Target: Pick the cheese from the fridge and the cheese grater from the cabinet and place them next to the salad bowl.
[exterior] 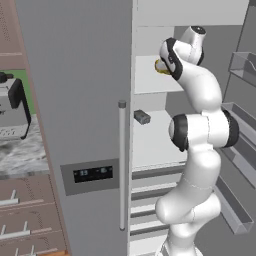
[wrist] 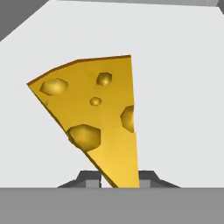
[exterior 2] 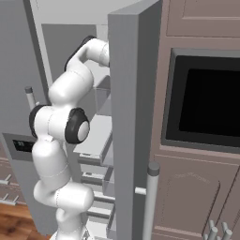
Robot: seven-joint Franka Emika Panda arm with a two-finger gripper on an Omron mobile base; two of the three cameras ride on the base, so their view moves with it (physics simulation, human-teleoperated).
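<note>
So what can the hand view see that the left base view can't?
The hand view gives the cheese close up: a yellow wedge with round holes, its narrow end sitting between the jaws of the gripper, which are shut on it, over a white shelf. The left base view gives the robot arm reaching into the open fridge, a small dark grey block on a lower shelf, and the long door handle. Both show the cheese; from the base it is a yellow sliver beside the wrist.
</note>
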